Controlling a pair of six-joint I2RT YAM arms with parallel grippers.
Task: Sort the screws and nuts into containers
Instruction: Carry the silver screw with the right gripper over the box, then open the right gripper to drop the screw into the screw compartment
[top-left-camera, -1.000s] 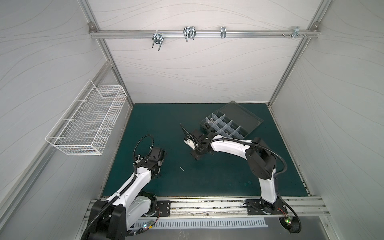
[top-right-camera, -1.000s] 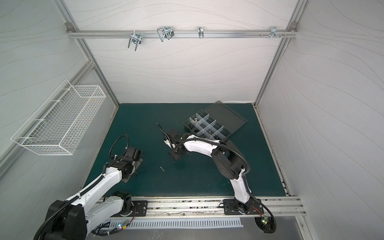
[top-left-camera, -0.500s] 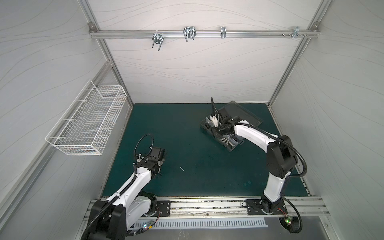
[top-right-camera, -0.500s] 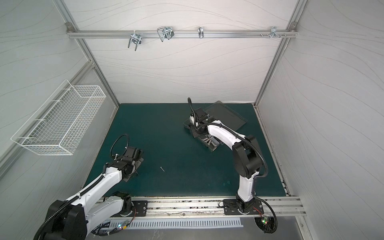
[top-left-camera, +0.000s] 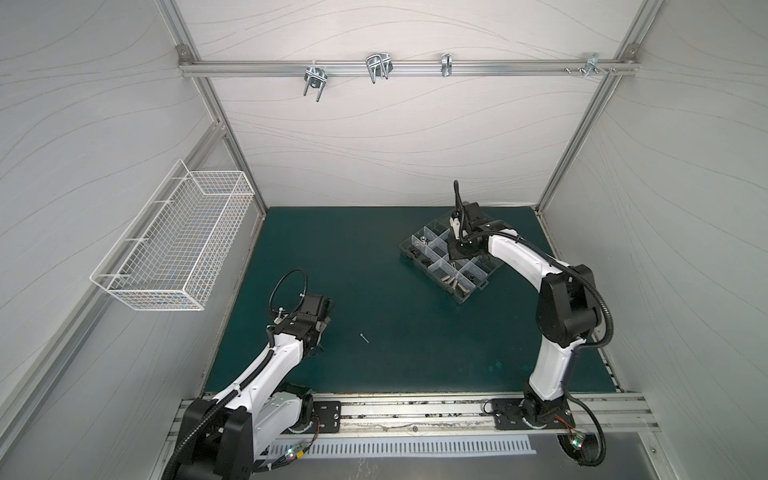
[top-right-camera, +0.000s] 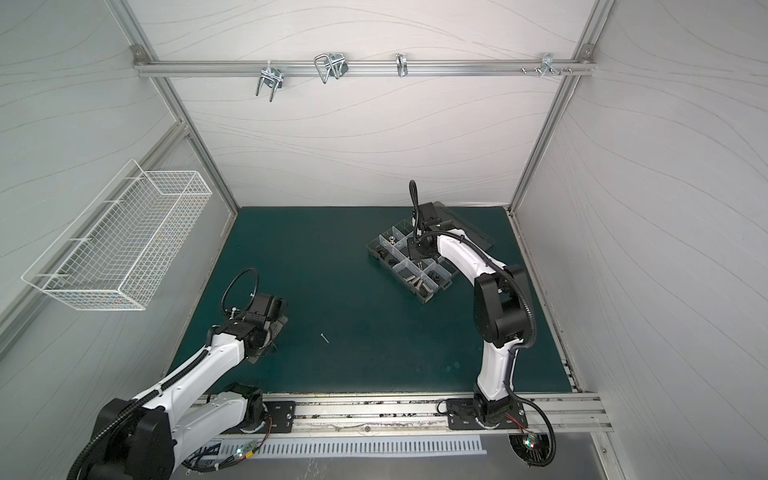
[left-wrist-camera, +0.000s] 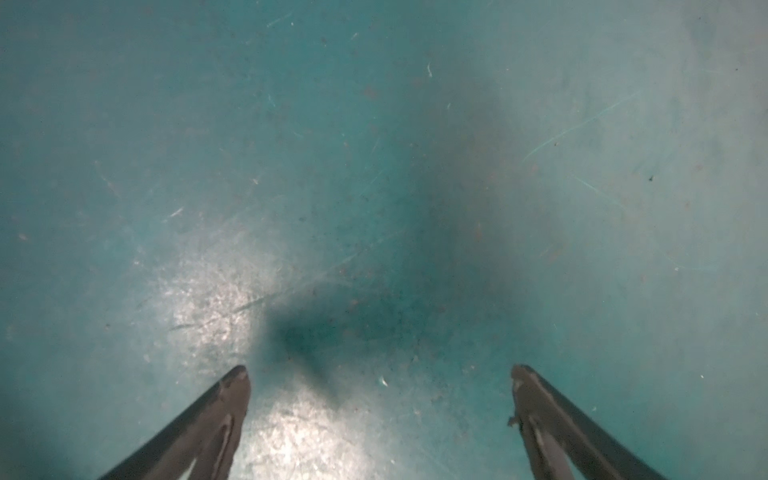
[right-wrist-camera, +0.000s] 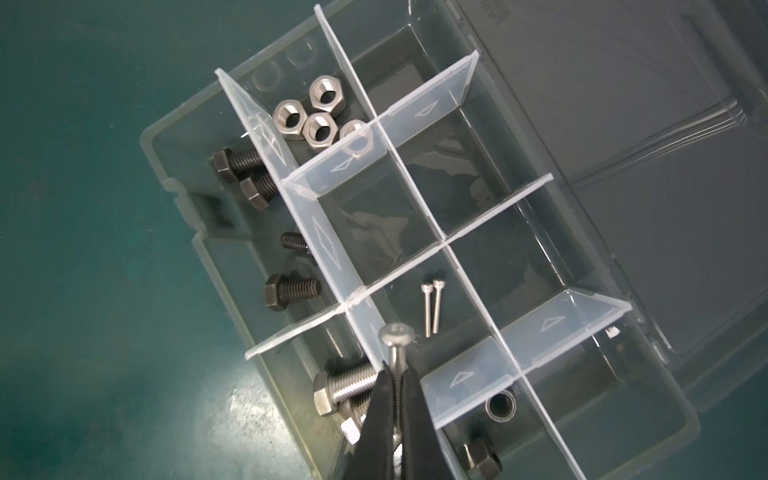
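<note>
One thin silver screw (right-wrist-camera: 397, 334) now hangs over the organizer box (top-left-camera: 432, 276) instead of the open tabletop (top-left-camera: 374, 270). A second ago the right gripper (right-wrist-camera: 397, 368) was out near the middle of the green surface, beside the box, and the arm has since swung back across it. Its jaws are pressed together on the screw's shank, with the head pointing away from the wrist. In the right wrist view the head sits right at the divider (right-wrist-camera: 363, 332) between two cells. One cell holds two matching thin screws (right-wrist-camera: 431, 307) and the other holds the thick silver bolts (right-wrist-camera: 343, 384); I cannot tell which side it would fall on. The carry looks finished, so a release into the thin-screw cell is probably next, after a slight shift off the divider. The silver nuts (right-wrist-camera: 316, 114) and black bolts (right-wrist-camera: 245, 174) already lie in cells of their own. The left gripper (left-wrist-camera: 378, 374) has not moved, its jaws wide apart over bare tabletop with nothing between them. In both top views another thin screw (top-left-camera: 364, 337) lies loose on the tabletop near it, so the sorting is not over.
</note>
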